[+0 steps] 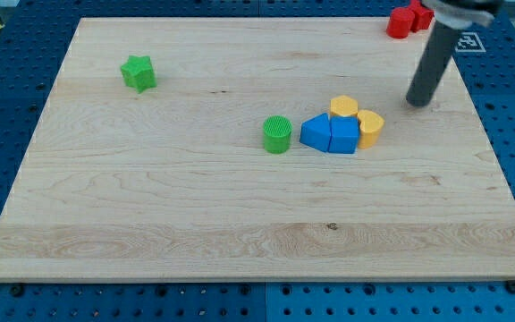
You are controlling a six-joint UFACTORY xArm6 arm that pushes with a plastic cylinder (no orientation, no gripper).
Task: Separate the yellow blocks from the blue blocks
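Observation:
Two blue blocks sit side by side near the board's middle right: a blue block with an angled left face and a blue cube. A yellow hexagonal block touches them from the view's top. A yellow rounded block touches the blue cube on its right. My tip rests on the board to the upper right of this cluster, a short gap from the yellow rounded block, touching no block.
A green cylinder stands just left of the blue blocks. A green star lies at the upper left. Two red blocks sit at the top right edge of the wooden board.

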